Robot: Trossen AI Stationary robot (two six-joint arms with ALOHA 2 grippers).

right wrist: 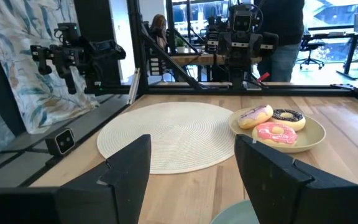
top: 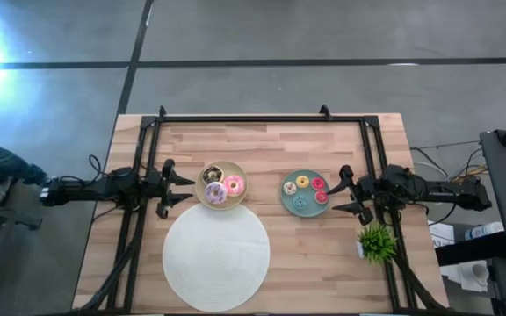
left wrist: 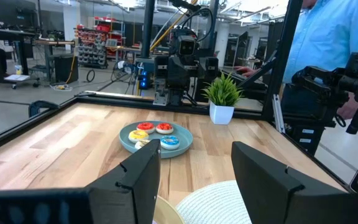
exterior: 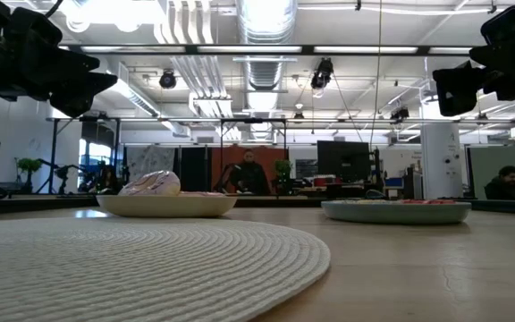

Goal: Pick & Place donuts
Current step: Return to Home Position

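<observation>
Three donuts lie on a beige plate (top: 221, 168): dark brown (top: 213, 175), pink (top: 234, 185) and pale lilac (top: 215, 194). A teal plate (top: 290, 198) carries several small donuts, among them an orange one (top: 302, 182), two red ones (top: 318, 183) and a blue-green one (top: 300, 202). My left gripper (top: 187, 189) hovers open just left of the beige plate, above the table. My right gripper (top: 336, 196) hovers open just right of the teal plate. The left wrist view shows the teal plate (left wrist: 127, 142), the right wrist view the beige plate (right wrist: 316, 132).
A large white round mat (top: 216, 248) lies at the table's near middle, in front of both plates. A small potted plant (top: 376, 241) stands near the right arm. A black frame (top: 262, 119) runs along the far edge and both sides. A person in a blue shirt (left wrist: 328, 37) stands beyond the right side.
</observation>
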